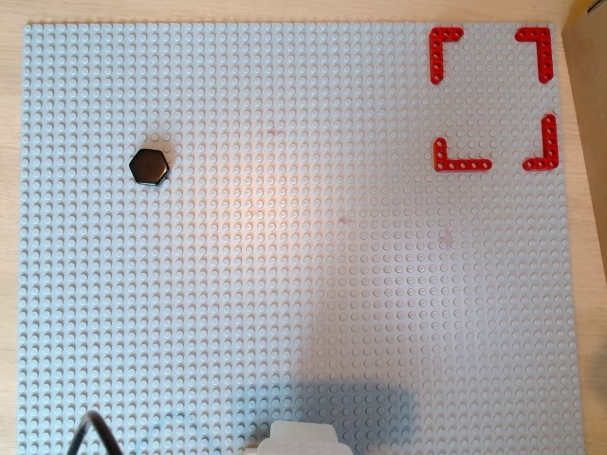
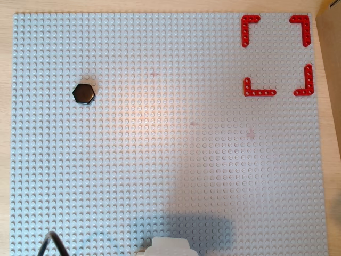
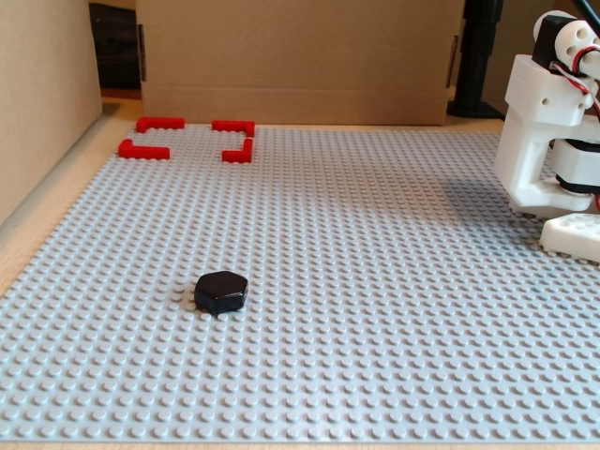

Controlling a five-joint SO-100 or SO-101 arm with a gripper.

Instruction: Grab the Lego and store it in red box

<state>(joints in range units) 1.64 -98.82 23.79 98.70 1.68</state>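
Lego [image 1: 149, 167]: 1; red box [image 1: 462, 165] corners: 4

Place: we take this for a hobby or home bench, though the views are too tight for us to be sure.
Surface: a grey baseplate [image 1: 313, 284] covers a pale wooden table [image 3: 37, 234].
Backdrop: we see plain cardboard [image 3: 300, 56] standing as walls behind and beside the plate.
Equipment: a white arm base [image 3: 548, 131] that looks 3D-printed, with red wires, sits at the plate's edge.
Props: toy bricks, namely the black Lego [image 1: 149, 166] and the red box [image 1: 493, 100].
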